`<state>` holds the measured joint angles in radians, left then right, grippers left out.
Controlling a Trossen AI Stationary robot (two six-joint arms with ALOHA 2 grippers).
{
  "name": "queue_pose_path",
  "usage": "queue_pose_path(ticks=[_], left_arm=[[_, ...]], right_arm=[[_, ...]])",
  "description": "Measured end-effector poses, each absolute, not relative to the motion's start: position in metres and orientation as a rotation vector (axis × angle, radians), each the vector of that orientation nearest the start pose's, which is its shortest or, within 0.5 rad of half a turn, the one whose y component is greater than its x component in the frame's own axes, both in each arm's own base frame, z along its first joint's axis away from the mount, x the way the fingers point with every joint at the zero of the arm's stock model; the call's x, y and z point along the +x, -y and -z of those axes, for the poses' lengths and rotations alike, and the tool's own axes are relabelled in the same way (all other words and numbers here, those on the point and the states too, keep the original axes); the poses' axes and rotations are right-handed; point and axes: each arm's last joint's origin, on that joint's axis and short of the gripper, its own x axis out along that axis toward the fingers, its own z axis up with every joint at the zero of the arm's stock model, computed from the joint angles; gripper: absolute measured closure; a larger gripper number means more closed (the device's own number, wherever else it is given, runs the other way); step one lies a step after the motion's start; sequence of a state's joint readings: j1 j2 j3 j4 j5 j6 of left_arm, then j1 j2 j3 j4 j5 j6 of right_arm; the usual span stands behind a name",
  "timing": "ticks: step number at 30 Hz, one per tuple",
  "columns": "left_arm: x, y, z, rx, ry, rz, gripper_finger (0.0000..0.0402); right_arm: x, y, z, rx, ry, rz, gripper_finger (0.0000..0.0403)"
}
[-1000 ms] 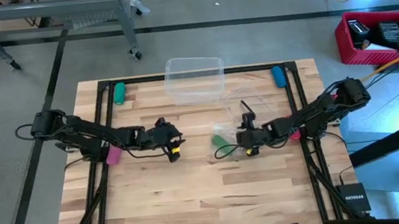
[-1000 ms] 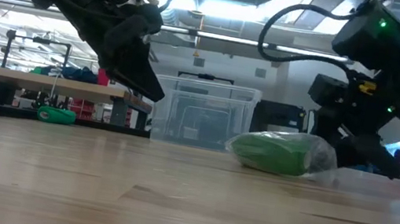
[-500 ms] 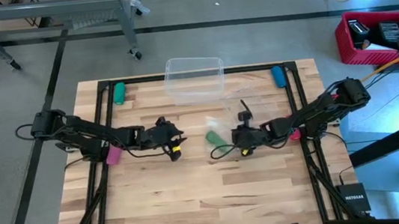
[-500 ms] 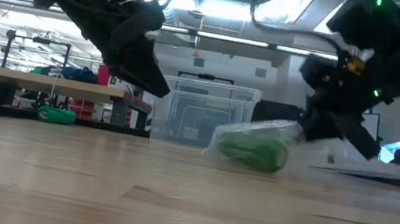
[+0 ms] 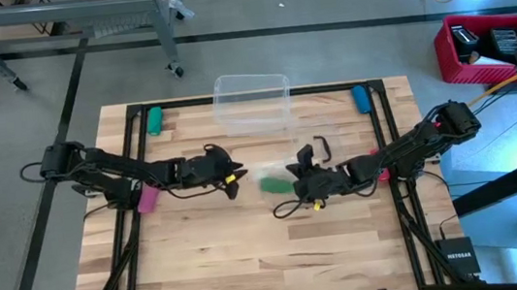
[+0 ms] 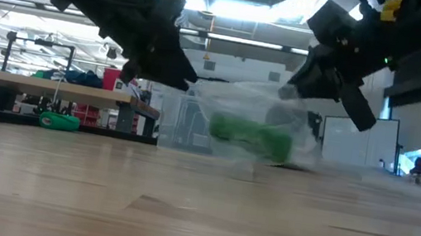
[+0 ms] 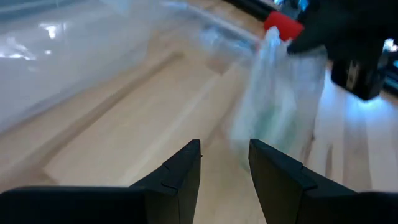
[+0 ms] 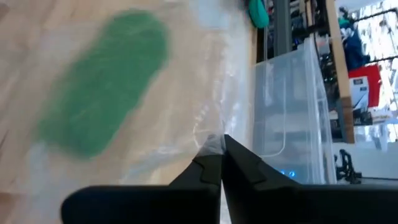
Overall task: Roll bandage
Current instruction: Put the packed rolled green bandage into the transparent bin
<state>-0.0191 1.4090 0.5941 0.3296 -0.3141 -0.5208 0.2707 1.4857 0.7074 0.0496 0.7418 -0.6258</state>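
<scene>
Right gripper [image 8: 217, 152] pinched on clear plastic bag [image 6: 265, 118], lifting it off wooden table [image 5: 251, 253], green bandage [image 6: 251, 136] inside, mid-table, left gripper [image 7: 224, 165] parted, empty, nearby.

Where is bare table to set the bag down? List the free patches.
Free: the wide front half of the table, below both arms, and the strip between the pink roll and the left gripper. Crowded: the middle, where the right gripper lifts the clear bag, with the clear bin just behind.
</scene>
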Motion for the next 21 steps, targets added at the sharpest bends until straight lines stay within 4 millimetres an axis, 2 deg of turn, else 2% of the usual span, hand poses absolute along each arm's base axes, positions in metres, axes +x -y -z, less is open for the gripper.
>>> queue_pose_path(ticks=[5,13,18,21], left_arm=[[0.275,-0.014,-0.185,-0.451,-0.365,-0.412,0.0274],[0.278,-0.016,-0.188,-0.453,-0.349,-0.292,0.0274],[0.28,-0.022,-0.181,-0.512,-0.37,-0.313,0.0274],[0.283,-0.021,-0.179,-0.538,-0.377,-0.233,0.0274]], right_arm=[[0.277,-0.057,-0.179,-0.969,-0.762,0.222,0.0393],[0.279,-0.057,-0.181,-0.964,-0.742,0.212,0.0396],[0.282,-0.058,-0.186,-0.99,-0.691,0.217,0.0397],[0.283,-0.058,-0.187,-1.002,-0.682,0.212,0.0398]])
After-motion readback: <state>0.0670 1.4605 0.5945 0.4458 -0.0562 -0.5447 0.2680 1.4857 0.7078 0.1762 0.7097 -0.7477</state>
